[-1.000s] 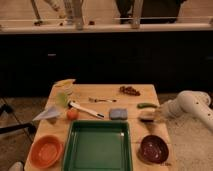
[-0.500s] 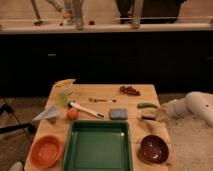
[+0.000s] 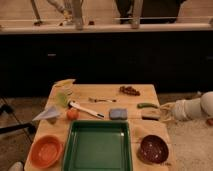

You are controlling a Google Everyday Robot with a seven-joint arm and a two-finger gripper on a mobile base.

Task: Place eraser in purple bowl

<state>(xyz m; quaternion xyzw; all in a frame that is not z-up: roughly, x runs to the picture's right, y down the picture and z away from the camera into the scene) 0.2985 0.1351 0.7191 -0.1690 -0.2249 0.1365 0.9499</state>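
Observation:
The eraser [image 3: 150, 117], a small block with a cream top over a black base, lies near the right edge of the wooden table [image 3: 100, 92], behind the purple bowl. The purple bowl [image 3: 153, 148] sits at the table's front right corner and looks empty. My gripper [image 3: 164, 113] reaches in from the right on a white arm, well above the table, just right of the eraser. I cannot tell whether it touches the eraser.
A green rectangular tray [image 3: 97, 146] fills the front middle, with an orange bowl [image 3: 46, 150] to its left. A blue-grey pad [image 3: 118, 113], a green item [image 3: 146, 105], a brown cluster [image 3: 129, 90], a fork [image 3: 102, 100], a white-handled tool [image 3: 85, 108] and an orange fruit [image 3: 72, 114] lie around.
The arm and gripper have drawn back a little to the right, toward the table's edge. The eraser and bowl have stayed in place.

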